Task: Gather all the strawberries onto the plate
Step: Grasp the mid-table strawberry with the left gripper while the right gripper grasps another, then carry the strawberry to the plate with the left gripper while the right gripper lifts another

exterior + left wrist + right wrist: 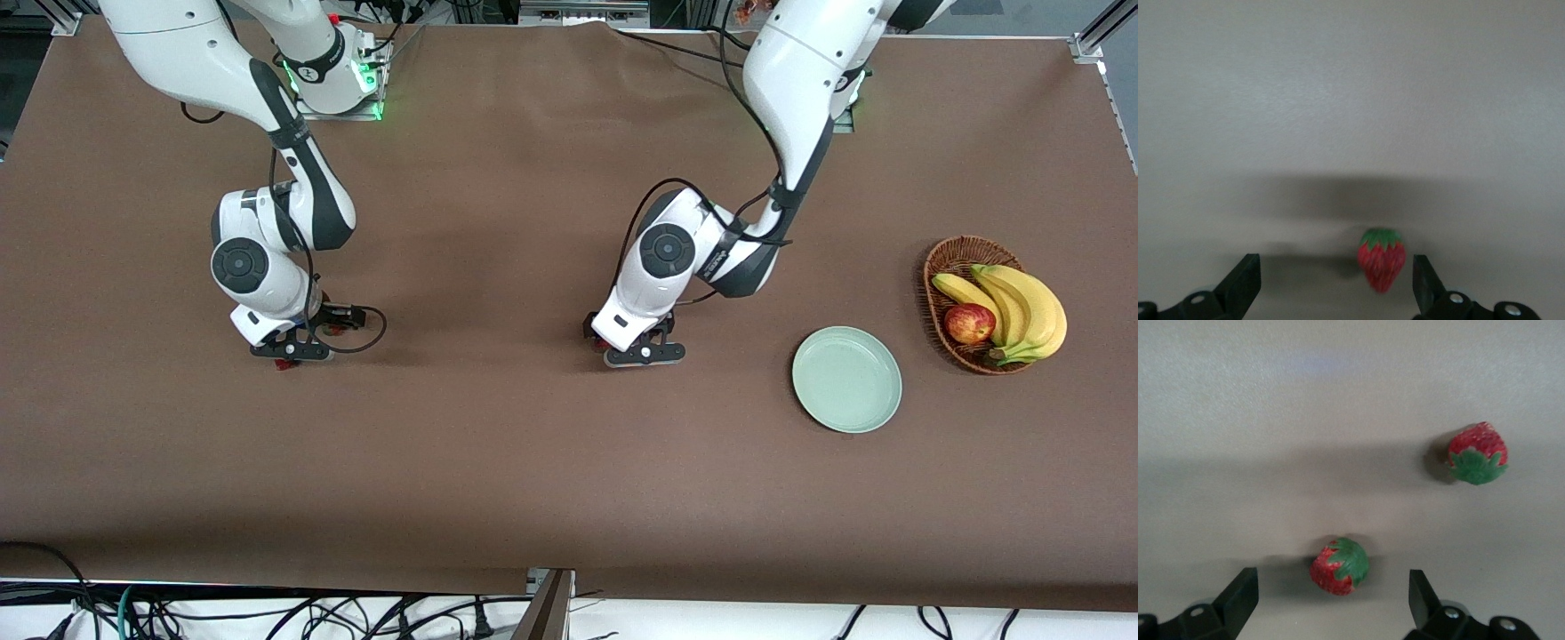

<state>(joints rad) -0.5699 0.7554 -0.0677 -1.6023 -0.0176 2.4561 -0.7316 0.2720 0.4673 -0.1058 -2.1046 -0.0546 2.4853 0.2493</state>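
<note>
Matte brown bench (pixel 498 462), flat and untextured. Three small red strawberries, dimpled skin, green leafy caps, tapered cone shapes, none in the plate. Left hand (pixel 1335 283) low over the bench near its middle, fingers (pixel 1241 283) apart, one strawberry (pixel 1382 259) lying between them untouched; long axis along the view's vertical, cap away from the hand, tip toward it. Right hand (pixel 1331 600) low toward the right arm's end of the bench, fingers apart, second strawberry (pixel 1340 565) lying between them, cap tilted sideways; third strawberry (pixel 1478 453) near it, outside the fingers, cap toward the hand. Plate (pixel 846 380): round, shallow, smooth pale mint green, raised rim, bare, toward the left arm's end. Beside it, brown woven wicker basket (pixel 944 258) with bananas (pixel 1022 307) and red apple (pixel 969 323). No legible writing.
</note>
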